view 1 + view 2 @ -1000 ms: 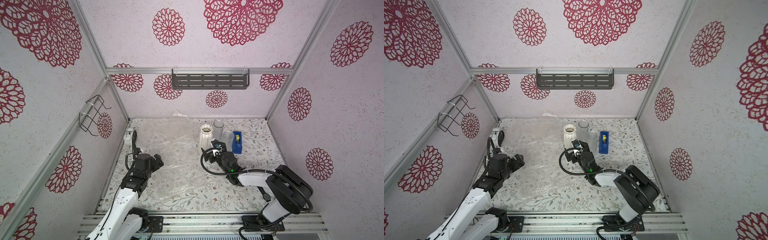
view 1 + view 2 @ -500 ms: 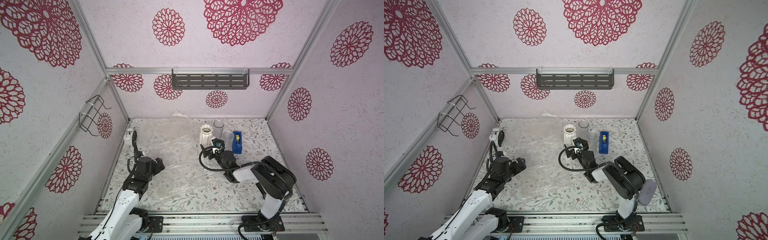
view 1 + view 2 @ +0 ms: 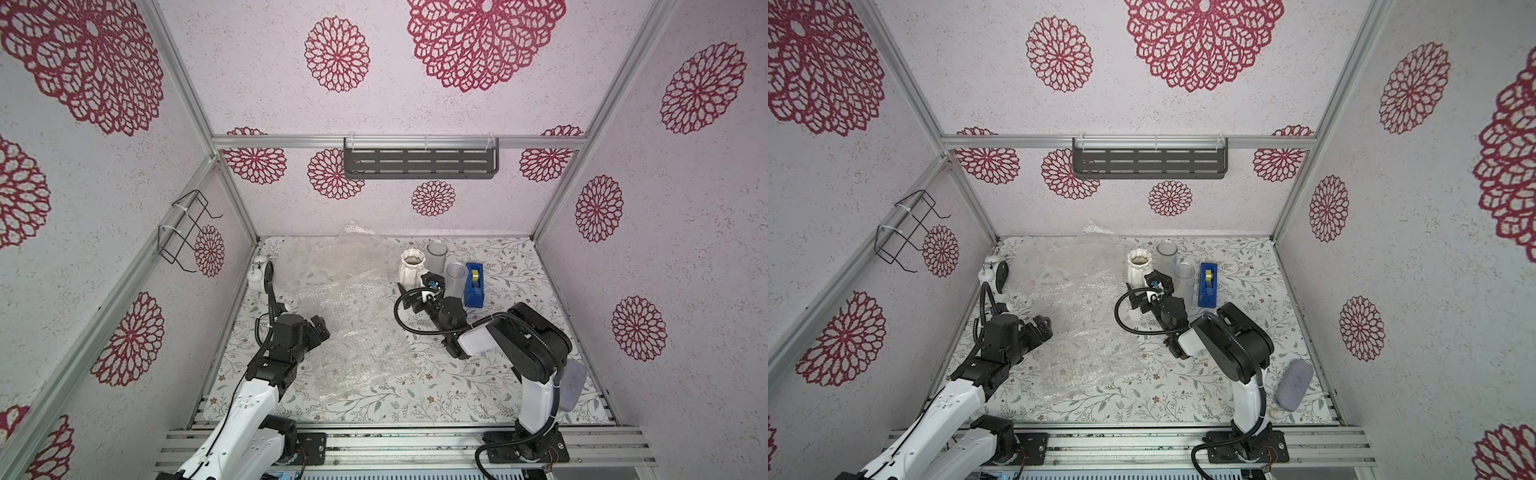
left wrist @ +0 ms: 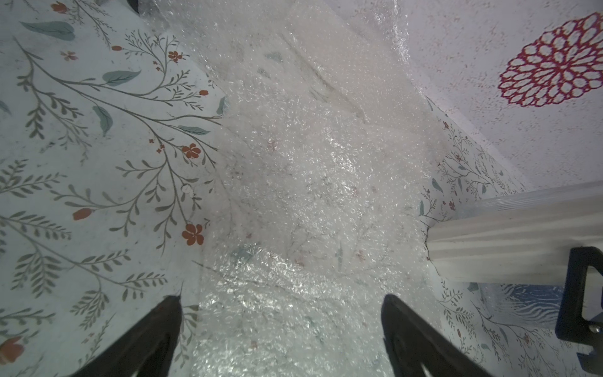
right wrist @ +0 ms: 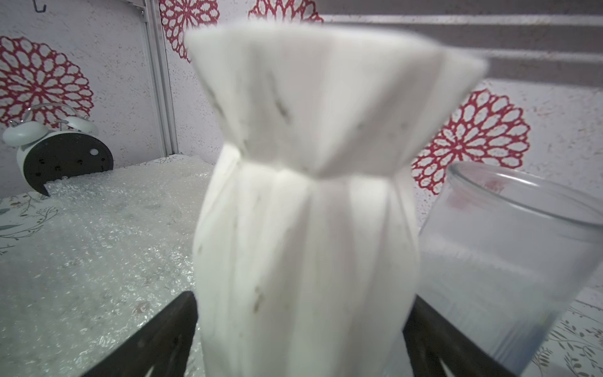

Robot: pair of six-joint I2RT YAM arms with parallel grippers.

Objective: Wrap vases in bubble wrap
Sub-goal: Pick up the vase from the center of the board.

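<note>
Right fingers (image 5: 156,339) stand apart astride the white vase (image 5: 303,228), left fingers (image 4: 140,342) apart over bubble wrap (image 3: 349,324); next, probably clamp and lift.

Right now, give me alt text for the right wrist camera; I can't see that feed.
A white ribbed vase stands upright and close, slightly blurred, its lower body between the open jaws of the right gripper. A cloudy glass vase stands beside it; bubble wrap lies spread behind, with an alarm clock at its far edge.
</note>
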